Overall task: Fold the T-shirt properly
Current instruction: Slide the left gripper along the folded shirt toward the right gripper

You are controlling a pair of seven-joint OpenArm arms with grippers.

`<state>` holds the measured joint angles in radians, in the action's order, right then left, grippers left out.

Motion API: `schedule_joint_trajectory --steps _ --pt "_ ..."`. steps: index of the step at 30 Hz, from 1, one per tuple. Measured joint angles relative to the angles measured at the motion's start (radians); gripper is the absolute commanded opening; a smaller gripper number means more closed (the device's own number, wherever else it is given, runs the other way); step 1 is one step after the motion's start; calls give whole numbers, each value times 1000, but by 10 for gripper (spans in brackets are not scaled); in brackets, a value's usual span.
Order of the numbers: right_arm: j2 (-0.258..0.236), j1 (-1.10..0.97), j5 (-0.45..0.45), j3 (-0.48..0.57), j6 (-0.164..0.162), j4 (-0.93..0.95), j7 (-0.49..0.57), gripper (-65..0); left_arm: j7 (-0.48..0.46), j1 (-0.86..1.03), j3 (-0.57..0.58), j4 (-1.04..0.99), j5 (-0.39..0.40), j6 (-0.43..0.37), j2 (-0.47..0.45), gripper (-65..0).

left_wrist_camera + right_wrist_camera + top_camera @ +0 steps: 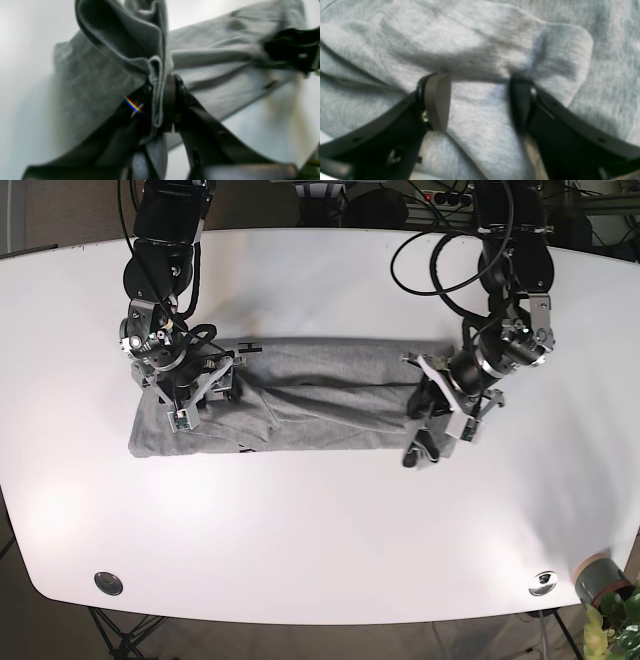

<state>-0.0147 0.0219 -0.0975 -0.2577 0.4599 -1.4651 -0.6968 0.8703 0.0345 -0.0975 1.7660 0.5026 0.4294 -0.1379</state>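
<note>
The T-shirt [300, 395] lies in a long band across the table [320, 530]; wrist views alone show the left end effector [162, 100] clamped on a bunched hem and the right end effector [480, 105] spread apart over cloth.

We see the T-shirt [300, 395] lying across the middle of the table [320, 530] as a long band running left to right in the base view; the right gripper [200, 395] sits over the band's left end, its jaws spread with cloth lying between and beneath them; the left gripper [432, 425] sits at the band's right end, jaws pinched on a bunched fold [156, 75] of cloth, the rest of the band stretching away behind it toward the other arm.
</note>
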Motion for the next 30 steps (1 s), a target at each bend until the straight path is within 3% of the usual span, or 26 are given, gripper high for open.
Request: schedule_joint_trajectory --steps 3,9,13,23,26,30 --pt "0 1 0 0 0 0 -3 -279 -12 -28 48 -12 -11 -12 35 -640" --pt "1 1 0 0 0 -1 -5 -279 -4 -43 81 -84 -132 -26 99 -639" --pt "0 1 0 0 0 -2 -5 -279 -11 -72 86 -114 -148 -25 132 -633" --pt "0 1 0 0 0 -2 -6 -279 -11 -85 219 -121 -147 -55 92 -311" --pt "0 2 0 0 0 -2 -7 -279 -11 -88 259 -117 -154 -106 84 -260" --pt "0 4 4 0 0 -2 -11 -279 -3 -84 331 -50 -151 -137 58 -250"
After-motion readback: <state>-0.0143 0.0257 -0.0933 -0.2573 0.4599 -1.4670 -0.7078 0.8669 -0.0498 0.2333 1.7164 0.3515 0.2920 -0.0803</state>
